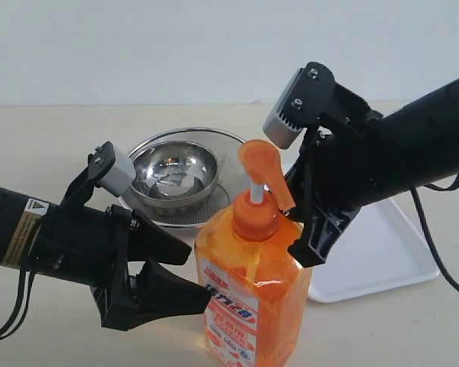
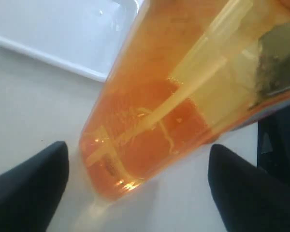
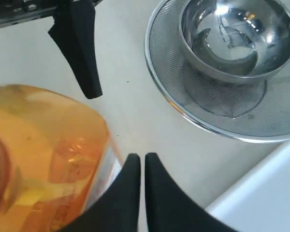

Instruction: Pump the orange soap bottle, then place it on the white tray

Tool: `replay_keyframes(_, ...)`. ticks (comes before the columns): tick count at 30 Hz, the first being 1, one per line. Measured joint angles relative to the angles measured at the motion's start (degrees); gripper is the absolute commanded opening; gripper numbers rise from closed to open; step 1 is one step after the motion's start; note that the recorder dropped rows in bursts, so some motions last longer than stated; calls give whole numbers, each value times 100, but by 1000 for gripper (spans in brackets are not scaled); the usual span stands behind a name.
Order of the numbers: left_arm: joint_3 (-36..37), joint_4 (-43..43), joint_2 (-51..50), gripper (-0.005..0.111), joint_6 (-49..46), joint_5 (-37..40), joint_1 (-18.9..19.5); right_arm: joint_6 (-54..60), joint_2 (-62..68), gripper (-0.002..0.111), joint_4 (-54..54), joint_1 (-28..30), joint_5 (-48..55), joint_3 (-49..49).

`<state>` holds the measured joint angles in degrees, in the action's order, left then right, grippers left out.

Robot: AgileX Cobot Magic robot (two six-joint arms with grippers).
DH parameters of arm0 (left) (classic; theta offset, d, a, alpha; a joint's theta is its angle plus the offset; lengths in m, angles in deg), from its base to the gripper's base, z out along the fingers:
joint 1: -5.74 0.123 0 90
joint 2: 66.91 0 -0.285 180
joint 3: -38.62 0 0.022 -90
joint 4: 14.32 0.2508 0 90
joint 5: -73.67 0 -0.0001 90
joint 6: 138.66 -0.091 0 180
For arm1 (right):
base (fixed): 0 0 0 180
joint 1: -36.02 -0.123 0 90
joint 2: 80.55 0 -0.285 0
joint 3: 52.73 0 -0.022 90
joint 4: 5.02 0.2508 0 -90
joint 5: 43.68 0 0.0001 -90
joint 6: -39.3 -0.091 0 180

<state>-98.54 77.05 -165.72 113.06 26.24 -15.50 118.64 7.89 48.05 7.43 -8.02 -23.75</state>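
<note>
The orange soap bottle (image 1: 249, 302) stands upright at the front middle of the table, its pump head (image 1: 258, 163) raised on the white stem. My left gripper (image 1: 185, 274) is open at the bottle's left side. In the left wrist view the bottle (image 2: 183, 96) lies between the spread fingers (image 2: 31, 191) with gaps on both sides. My right gripper (image 1: 307, 254) is shut and holds nothing; it hangs at the bottle's right shoulder, below the pump head. Its tips (image 3: 142, 159) meet beside the bottle (image 3: 43, 154). The white tray (image 1: 382, 256) lies right of the bottle.
A steel bowl (image 1: 172, 172) sits inside a round mesh strainer (image 1: 214, 141) behind the bottle, left of the tray. In the right wrist view the bowl (image 3: 232, 38) and the strainer (image 3: 183, 101) lie beyond the tray's corner (image 3: 270, 193).
</note>
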Motion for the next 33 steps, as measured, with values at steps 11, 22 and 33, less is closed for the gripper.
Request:
replay_keyframes(11, 0, 135, 0, 74, 0, 404, 0, -2516, -596, 0, -1999, 0, -450, 0)
replay_keyframes(22, 0, 156, 0, 74, 0, 800, 0, -3940, -1312, 0, -2790, 0, 635, 36)
replay_keyframes(33, 0, 190, 0, 74, 0, 799, 0, -4422, -1702, 0, -2672, 0, 1652, 190)
